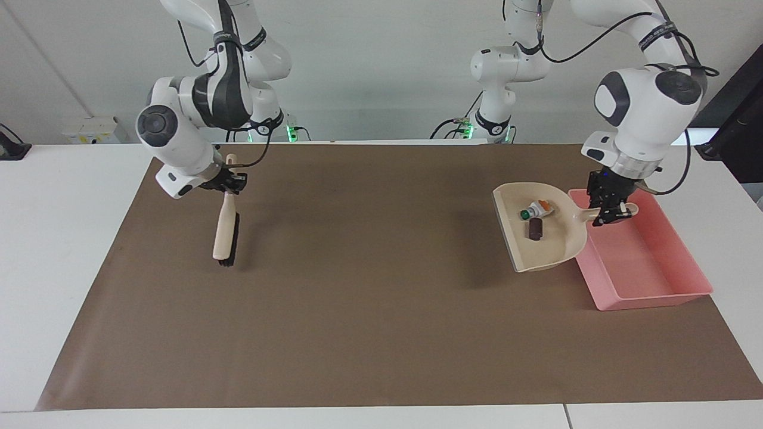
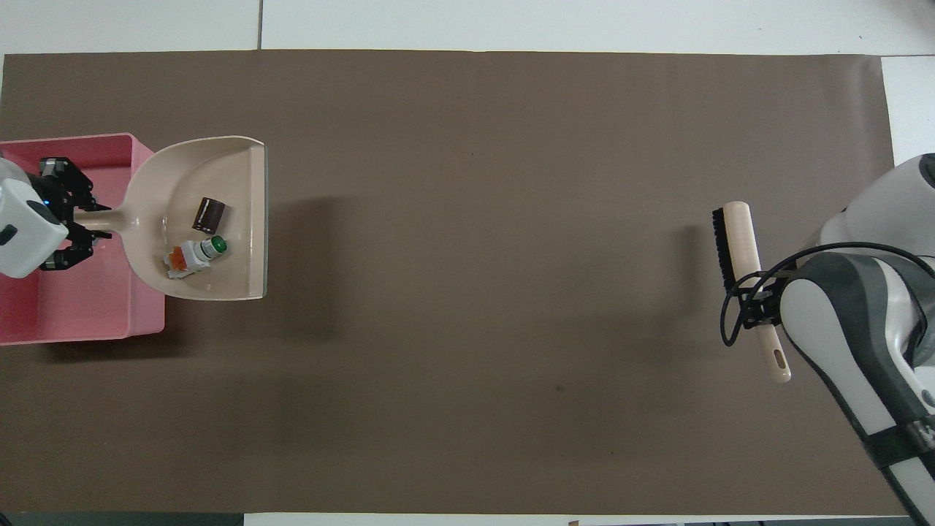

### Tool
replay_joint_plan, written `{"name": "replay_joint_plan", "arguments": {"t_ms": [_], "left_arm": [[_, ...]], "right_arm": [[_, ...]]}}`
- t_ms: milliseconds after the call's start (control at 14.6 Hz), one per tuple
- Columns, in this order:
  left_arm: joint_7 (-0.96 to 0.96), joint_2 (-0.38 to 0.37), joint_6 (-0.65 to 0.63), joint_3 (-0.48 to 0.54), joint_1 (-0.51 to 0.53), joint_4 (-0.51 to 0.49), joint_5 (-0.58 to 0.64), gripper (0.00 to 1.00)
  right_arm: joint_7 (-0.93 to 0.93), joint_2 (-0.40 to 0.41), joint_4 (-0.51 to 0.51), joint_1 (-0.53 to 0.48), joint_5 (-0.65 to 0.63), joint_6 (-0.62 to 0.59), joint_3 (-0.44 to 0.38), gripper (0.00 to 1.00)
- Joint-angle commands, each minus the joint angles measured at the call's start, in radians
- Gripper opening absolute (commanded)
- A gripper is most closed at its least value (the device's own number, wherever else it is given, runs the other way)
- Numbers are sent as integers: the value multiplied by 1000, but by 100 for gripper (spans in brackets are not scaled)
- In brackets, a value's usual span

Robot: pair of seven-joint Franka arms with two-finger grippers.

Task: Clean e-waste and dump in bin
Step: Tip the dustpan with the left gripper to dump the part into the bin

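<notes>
Above the brown mat (image 1: 357,310) at the right arm's end of the table (image 1: 71,250), our right end effector (image 1: 229,182) pinches the handle of the brush (image 1: 226,229), bristles hanging just over the mat; this arm is moving. At the left arm's end, our left end effector (image 1: 609,210) is clamped on the handle of the dustpan (image 1: 557,250), which we hold in the air with its handle over the bin (image 1: 656,298) and its pan overlapping the bin's nearer wall. The e-waste (image 1: 535,217), a whitish cylinder with a green tip and a dark brown stub, lies inside the pan. To dump cleanly, we judge, we should carry the whole pan over the bin's middle, then tip its open lip down slowly so the bits slide in rather than bounce over a wall.
</notes>
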Motion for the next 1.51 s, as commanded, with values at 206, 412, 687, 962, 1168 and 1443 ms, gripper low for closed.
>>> {"name": "replay_joint_plan", "arguments": {"t_ms": [206,412,687,962,1168,1443], "left_arm": [[201,55,-106,-7,155,144,-47,1],[255,70,-104,-7,237,176,-47,1],[286,84,-74,-4,307,202,-37,2],[284,89,21,-1,344,187,60,2],[283,95,84,2,372,167,113,2],[270,107,170,2,366,144,326,2]], "right_arm": [[-214,-57,-147,-174,-70,198,16,1],[-231,-31,-175,-210,-121,261,16,1],[-228,-38,-231,-238,-119,316,18,2],[-236,-46,-256,-241,-118,334,18,14],[-279,-55,-284,-243,-118,361,18,45],[-273,-39,-217,-185,-113,313,22,100]]}}
